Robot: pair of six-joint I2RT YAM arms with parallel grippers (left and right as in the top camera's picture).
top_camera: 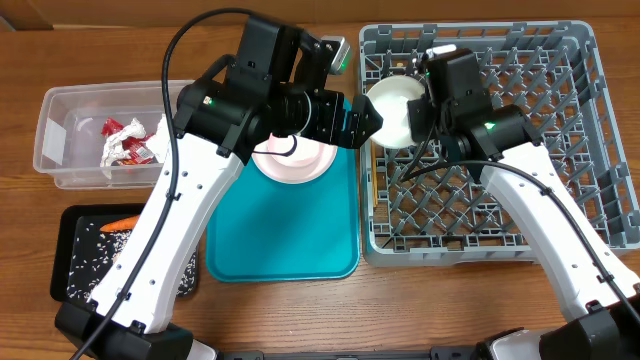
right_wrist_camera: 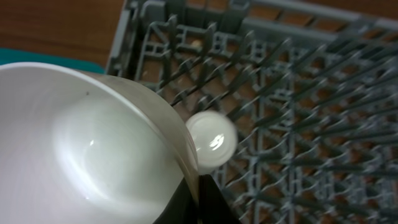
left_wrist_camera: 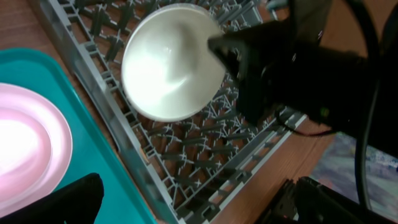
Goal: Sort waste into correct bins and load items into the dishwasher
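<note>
White bowl [top_camera: 393, 110]: tilted, over the left side of the grey rack [top_camera: 560, 150], just beside the teal tray [top_camera: 280, 245].
Right hand [left_wrist_camera: 225, 53]: clamped tight on the bowl's rim.
Left hand [top_camera: 362, 120]: spread wide, holding nothing, just beside the bowl.
Step in hand: seating the bowl in the rack, as I judge.
Doing it well: lower it on edge between pegs, clear of the small cup [right_wrist_camera: 211, 140]. Let go only once the pegs bear it, with the left hand drawn clear first.
Arm pose: the left arm reaches across the tray, above the plate [top_camera: 295, 165]. The right arm comes up from the near right, its wrist over the rack's left part.
</note>
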